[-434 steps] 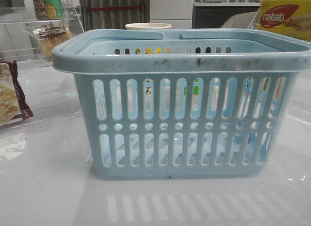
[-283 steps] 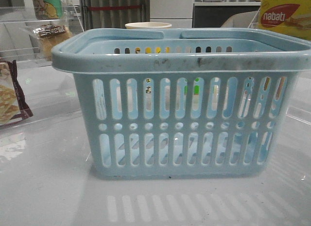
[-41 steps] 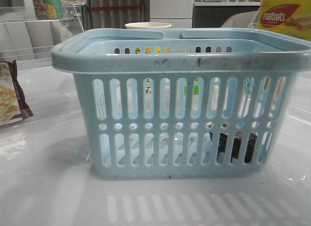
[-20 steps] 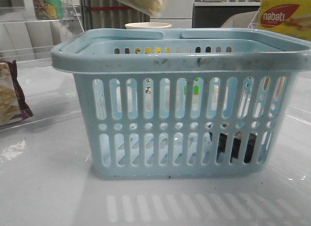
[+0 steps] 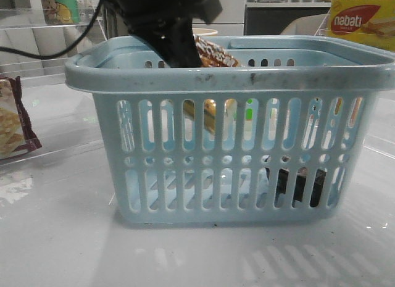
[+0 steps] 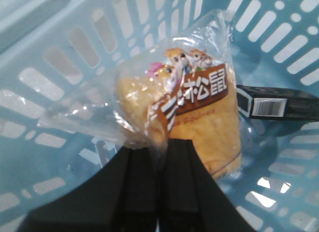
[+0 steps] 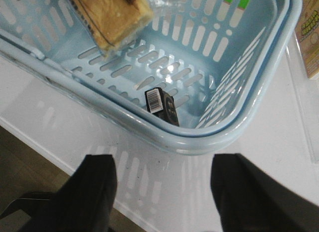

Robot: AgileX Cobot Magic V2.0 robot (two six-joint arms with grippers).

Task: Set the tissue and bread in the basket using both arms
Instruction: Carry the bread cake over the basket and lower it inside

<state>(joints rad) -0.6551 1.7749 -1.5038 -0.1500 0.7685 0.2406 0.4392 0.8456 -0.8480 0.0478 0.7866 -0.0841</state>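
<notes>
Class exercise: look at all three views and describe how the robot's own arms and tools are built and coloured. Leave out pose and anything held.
Both tools are plain matt black with no visible markings. The left tool has two flat, broad fingers that narrow toward the tips. In the front view its body is a bulky black block with a thin black cable trailing from it. The right tool shows two wide, blunt-edged black fingers.

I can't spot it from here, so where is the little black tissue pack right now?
In the front view the tissue lies on the floor of the basket, low in its right corner; the bread hangs above, to its left, gripped by the left end effector.
</notes>
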